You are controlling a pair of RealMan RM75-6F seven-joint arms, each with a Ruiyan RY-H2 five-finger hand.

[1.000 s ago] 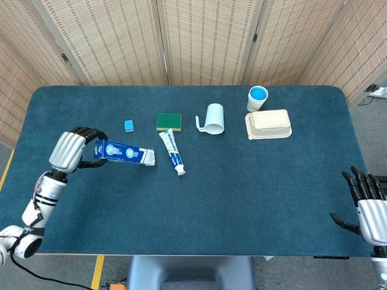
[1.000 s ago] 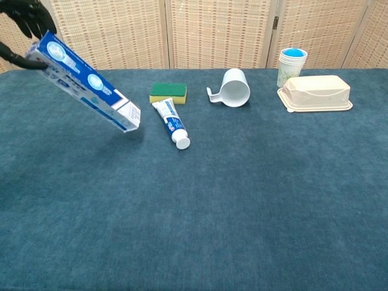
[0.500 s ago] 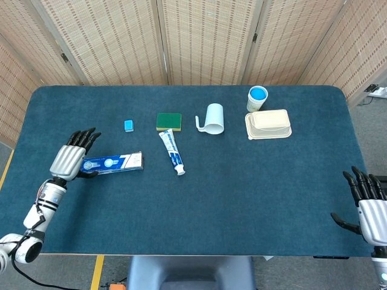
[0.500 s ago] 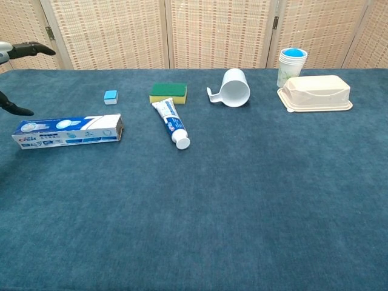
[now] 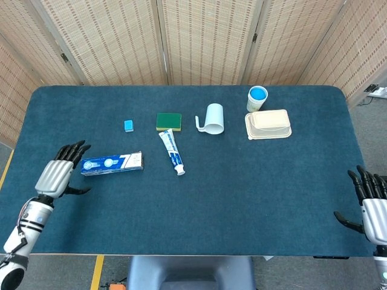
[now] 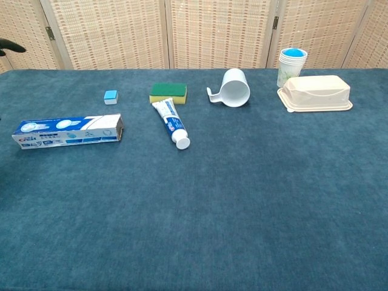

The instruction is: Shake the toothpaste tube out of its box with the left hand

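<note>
Toothpaste tube (image 5: pixel 172 152) — lying flat on the blue surface (image 5: pixel 242 193), out of its box, cap end toward the near edge, its far end just short of the green sponge (image 5: pixel 169 121).

Box (image 5: pixel 112 163) — lying flat to the left of the tube and apart from it; the chest view shows its right end open (image 6: pixel 119 128), a detail the head view does not make plain.

Left hand (image 5: pixel 59 172) — released, fingers spread, holding nothing, just left of the box and not touching it. The head view shows it whole; the chest view catches only a dark fingertip at the top left edge.

Right hand (image 5: pixel 372 202) — at the near right corner, fingers apart and empty; seen in the head view only.

Small blue block (image 5: pixel 129 125) — left of the sponge, beyond the box.

White mug (image 5: pixel 213 118) — on its side, right of the sponge; the chest view looks into its mouth.

Lidded container (image 5: pixel 268 124) — right of the mug, with a blue-topped cup (image 5: pixel 257 96) just behind it.
</note>
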